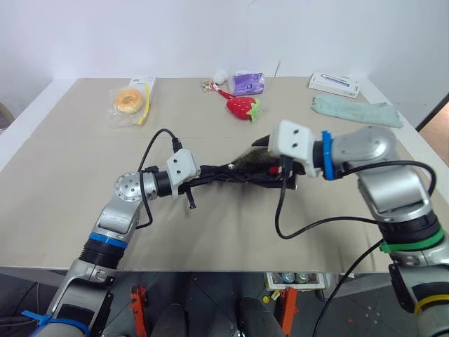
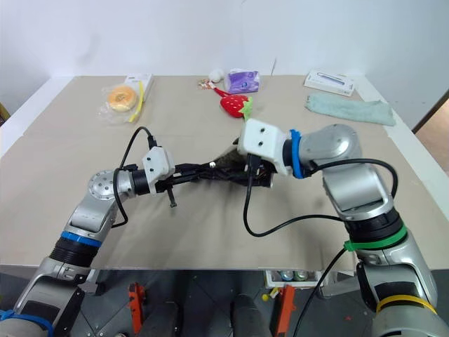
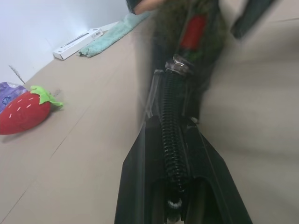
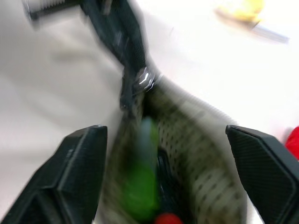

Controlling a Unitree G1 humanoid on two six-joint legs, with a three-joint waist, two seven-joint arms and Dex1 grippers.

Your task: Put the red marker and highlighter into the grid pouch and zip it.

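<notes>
Your left gripper (image 1: pixel 210 170) clamps the grid pouch (image 4: pixel 196 154) by its zipper end to hold the mouth up, while your right gripper (image 4: pixel 168 158) hangs wide apart above it, the highlighter (image 4: pixel 142 186) and red marker (image 4: pixel 167 218) lying inside the pouch.

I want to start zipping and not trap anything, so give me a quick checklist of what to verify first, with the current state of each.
1. Highlighter inside the grid pouch: ok, its green body lies in the open mouth.
2. Red marker inside: ok, red cap beside the highlighter.
3. Left gripper anchoring the pouch: ok, shut on its end.
4. Right gripper released: ok, jaws wide apart over the opening.
5. Zipper closed: not ok, mouth gapes open.
6. Zipper pull located: ok, at the pouch end by the left gripper.
</notes>
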